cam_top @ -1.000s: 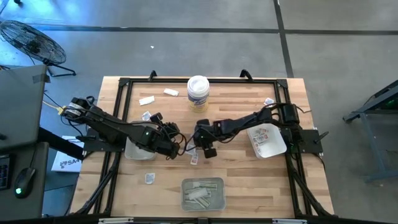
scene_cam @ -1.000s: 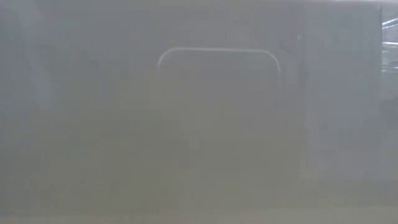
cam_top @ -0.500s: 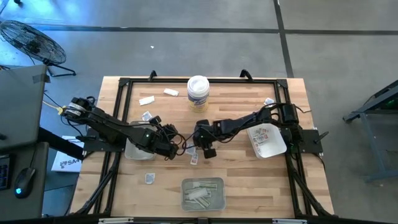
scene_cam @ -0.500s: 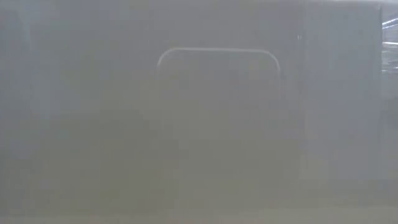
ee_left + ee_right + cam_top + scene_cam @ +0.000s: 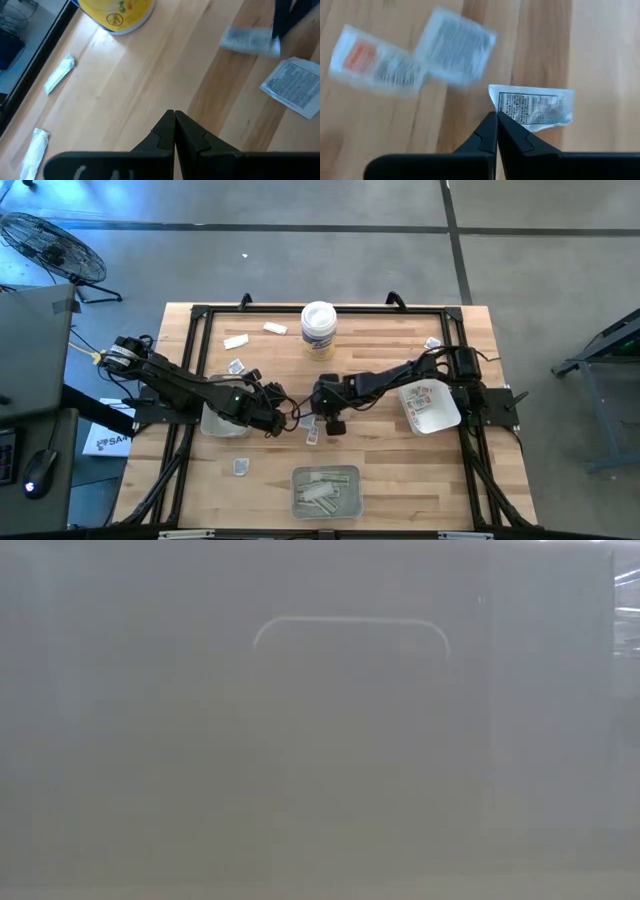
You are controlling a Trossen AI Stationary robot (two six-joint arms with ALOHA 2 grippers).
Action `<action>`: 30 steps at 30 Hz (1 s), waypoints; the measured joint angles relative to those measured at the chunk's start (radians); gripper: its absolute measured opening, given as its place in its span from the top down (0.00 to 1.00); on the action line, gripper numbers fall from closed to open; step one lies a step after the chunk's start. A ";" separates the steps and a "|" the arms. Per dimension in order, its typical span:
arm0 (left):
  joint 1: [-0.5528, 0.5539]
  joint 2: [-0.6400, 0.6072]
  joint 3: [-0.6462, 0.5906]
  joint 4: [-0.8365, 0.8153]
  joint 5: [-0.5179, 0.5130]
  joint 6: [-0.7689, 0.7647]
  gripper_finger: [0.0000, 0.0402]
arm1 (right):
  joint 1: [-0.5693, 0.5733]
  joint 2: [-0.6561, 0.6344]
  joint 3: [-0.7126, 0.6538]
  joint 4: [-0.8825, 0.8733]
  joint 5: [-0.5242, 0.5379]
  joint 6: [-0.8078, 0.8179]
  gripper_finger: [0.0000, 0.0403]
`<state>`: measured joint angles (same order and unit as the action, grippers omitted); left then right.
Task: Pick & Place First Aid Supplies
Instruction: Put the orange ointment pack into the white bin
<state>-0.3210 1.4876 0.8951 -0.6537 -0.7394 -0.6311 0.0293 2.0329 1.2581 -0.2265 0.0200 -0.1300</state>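
My right gripper (image 5: 496, 115) is shut on a white packet with black print (image 5: 532, 106) over the table's middle (image 5: 322, 423). Two more packets lie on the wood below it, one with red print (image 5: 367, 62) and one with grey print (image 5: 454, 47). My left gripper (image 5: 174, 114) is shut and empty just left of it (image 5: 290, 418), above bare wood. The left wrist view also shows a printed packet (image 5: 295, 87) lying flat and the held packet (image 5: 250, 40) under the right arm's fingers. The low view is fogged over. My right gripper pinches the white packet by a corner of its edge (image 5: 496, 100) between its two fingertips. The rest of the packet sticks out past the fingertips, crumpled. It seems still down at the wood.
A white tub (image 5: 318, 328) stands at the far middle. One tray (image 5: 222, 420) lies under my left arm, one with packets (image 5: 428, 405) at the right, one with strips (image 5: 325, 490) near the front. Loose packets lie at the far left (image 5: 237, 340) and near left (image 5: 240, 467).
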 joint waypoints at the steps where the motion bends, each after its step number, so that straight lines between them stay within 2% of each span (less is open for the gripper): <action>1: 0.000 0.000 0.000 -0.001 0.001 0.000 1.00 | 0.007 -0.022 -0.004 -0.026 0.005 0.004 1.00; 5: 0.000 0.000 0.000 -0.002 0.001 0.001 1.00 | 0.032 -0.137 0.002 -0.103 0.000 0.066 1.00; 13: 0.000 0.000 0.000 0.001 0.029 0.001 1.00 | 0.132 -0.392 0.003 -0.475 0.047 0.284 1.00; 16: 0.000 0.000 0.000 0.002 0.035 0.001 1.00 | 0.179 -0.486 0.001 -0.646 0.064 0.436 1.00; 21: 0.000 0.000 0.000 0.026 0.060 0.011 1.00 | 0.273 -0.617 0.002 -0.923 0.167 0.753 1.00; 26: 0.000 0.000 0.000 0.120 0.151 0.102 1.00 | 0.376 -0.684 0.002 -1.144 0.253 1.057 1.00; 30: 0.000 0.000 0.000 0.214 0.216 0.176 1.00 | 0.427 -0.689 0.002 -1.221 0.293 1.229 1.00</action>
<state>-0.3210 1.4879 0.8951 -0.4402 -0.5236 -0.4549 0.4564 1.3441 1.2602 -1.4473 0.3128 1.0987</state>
